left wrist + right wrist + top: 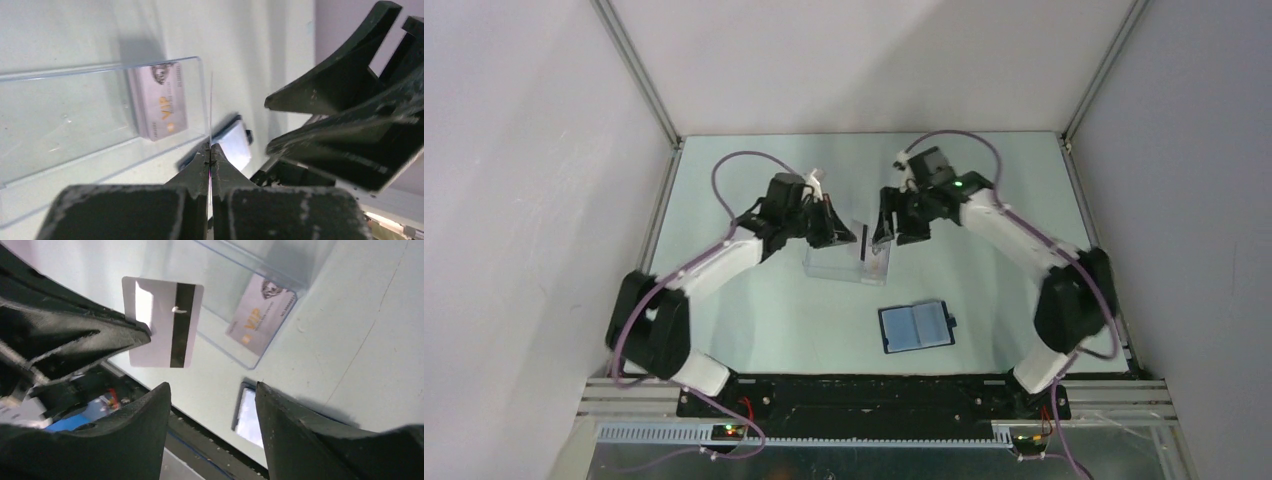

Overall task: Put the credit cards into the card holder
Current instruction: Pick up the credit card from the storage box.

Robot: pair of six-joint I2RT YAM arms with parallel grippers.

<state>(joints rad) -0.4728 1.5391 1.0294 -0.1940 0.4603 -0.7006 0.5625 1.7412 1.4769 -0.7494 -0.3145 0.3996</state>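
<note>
One credit card point(162, 325), pale with a black stripe, hangs upright above the table. My left gripper point(211, 150) is shut on its left edge, so the left wrist view sees the card edge-on point(211, 110). My right gripper point(211, 386) stands open just beside it, with nothing between its fingers. In the top view the two grippers point(852, 240) point(882, 238) face each other over a clear tray point(834, 265). A second credit card point(260, 315), marked VIP, lies inside that tray. The card holder point(916, 327) lies open on the table nearer the arm bases, blue inner faces up.
The clear tray's rim point(100, 67) stands low around the VIP card point(160, 102). Grey walls enclose the table on three sides. A black rail point(874, 395) runs along the near edge by the arm bases.
</note>
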